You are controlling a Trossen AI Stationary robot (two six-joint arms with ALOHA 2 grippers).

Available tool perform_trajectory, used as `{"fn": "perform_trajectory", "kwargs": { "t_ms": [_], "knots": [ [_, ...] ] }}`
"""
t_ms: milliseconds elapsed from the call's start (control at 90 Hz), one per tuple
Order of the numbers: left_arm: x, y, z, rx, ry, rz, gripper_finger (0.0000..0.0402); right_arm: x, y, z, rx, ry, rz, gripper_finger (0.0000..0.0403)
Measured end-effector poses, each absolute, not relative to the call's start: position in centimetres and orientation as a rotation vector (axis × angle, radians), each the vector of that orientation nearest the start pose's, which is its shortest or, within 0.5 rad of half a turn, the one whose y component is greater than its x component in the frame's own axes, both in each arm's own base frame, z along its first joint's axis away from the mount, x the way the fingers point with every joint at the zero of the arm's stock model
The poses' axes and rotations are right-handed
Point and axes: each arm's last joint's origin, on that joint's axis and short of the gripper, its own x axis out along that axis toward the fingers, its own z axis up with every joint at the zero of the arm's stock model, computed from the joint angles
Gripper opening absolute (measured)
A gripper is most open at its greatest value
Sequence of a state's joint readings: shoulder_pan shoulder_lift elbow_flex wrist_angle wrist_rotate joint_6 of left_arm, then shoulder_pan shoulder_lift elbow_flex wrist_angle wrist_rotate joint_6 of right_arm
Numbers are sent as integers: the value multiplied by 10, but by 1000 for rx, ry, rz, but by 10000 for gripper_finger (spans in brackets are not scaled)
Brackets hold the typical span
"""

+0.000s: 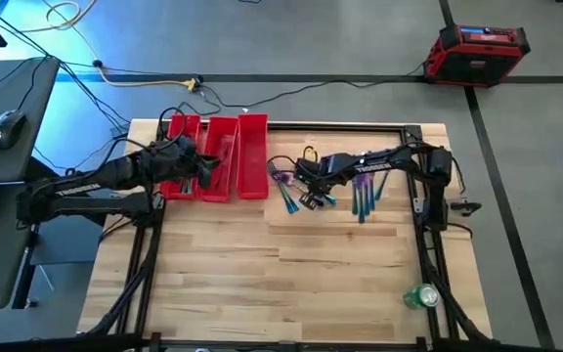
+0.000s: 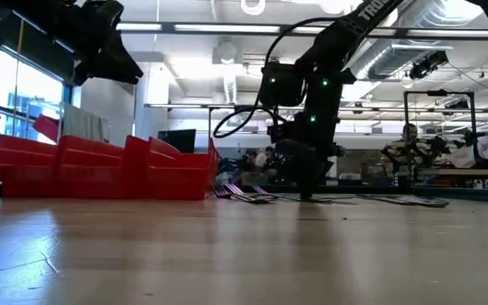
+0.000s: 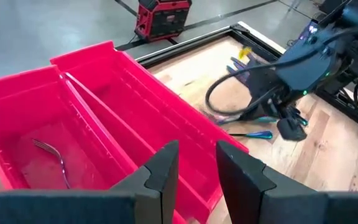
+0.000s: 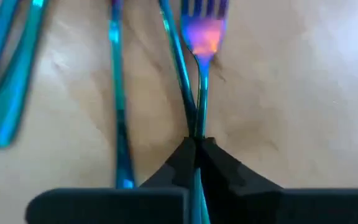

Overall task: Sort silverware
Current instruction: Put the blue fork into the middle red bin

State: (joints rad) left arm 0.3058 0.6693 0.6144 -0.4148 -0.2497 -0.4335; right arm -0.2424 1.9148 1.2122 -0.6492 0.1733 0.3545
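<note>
The iridescent silverware lies in loose groups on the wooden table, one [image 1: 286,191] right of the red tray [image 1: 247,181] and another [image 1: 365,191] farther right. My right gripper [image 1: 308,193] reaches down into the first group and is shut on a fork [image 4: 204,25] with a pink-purple neck. My left gripper [image 3: 194,168] hovers open above the tray [image 3: 185,134], with nothing between its fingers. One fork [image 3: 53,158] lies on the floor of a tray compartment. In the low view my left gripper [image 2: 100,47] hangs well above the tray [image 2: 100,169]. My right gripper pinches the fork's slim handle [image 4: 202,109] between its two fingertips [image 4: 219,165], coming from above and pointing down. A second teal handle [image 4: 179,62] runs into the same pinch; whether it is held too, I cannot tell. The fork lies flat on the table, tines away from the fingers.
More teal pieces [image 4: 8,93] lie close beside the held fork. A green object [image 1: 420,295] sits near the table's front right corner. A red box [image 1: 477,49] and cables lie on the floor beyond the far edge. The table's near half is bare wood [image 1: 281,284].
</note>
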Motion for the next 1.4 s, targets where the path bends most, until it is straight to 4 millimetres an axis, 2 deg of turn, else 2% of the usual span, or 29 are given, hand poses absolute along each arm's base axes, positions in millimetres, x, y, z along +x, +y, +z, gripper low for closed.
{"fn": "perform_trajectory", "kwargs": {
  "t_ms": [111,311,644,767,1089,1400],
  "knots": [
    [137,51,270,-428,349,640,90,342,-90,168,339,1201,-603,1],
    [137,51,270,-428,349,641,90,340,-90,193,332,1082,-605,1],
    [144,52,263,-425,412,647,90,357,-86,213,269,853,-532,0],
    [148,52,260,-414,442,636,90,351,-88,205,304,896,-557,0],
    [156,51,256,-407,461,623,90,316,-91,150,429,998,-646,0],
    [157,51,258,-411,443,621,90,297,-118,134,491,1017,-623,0]
  ]
}}
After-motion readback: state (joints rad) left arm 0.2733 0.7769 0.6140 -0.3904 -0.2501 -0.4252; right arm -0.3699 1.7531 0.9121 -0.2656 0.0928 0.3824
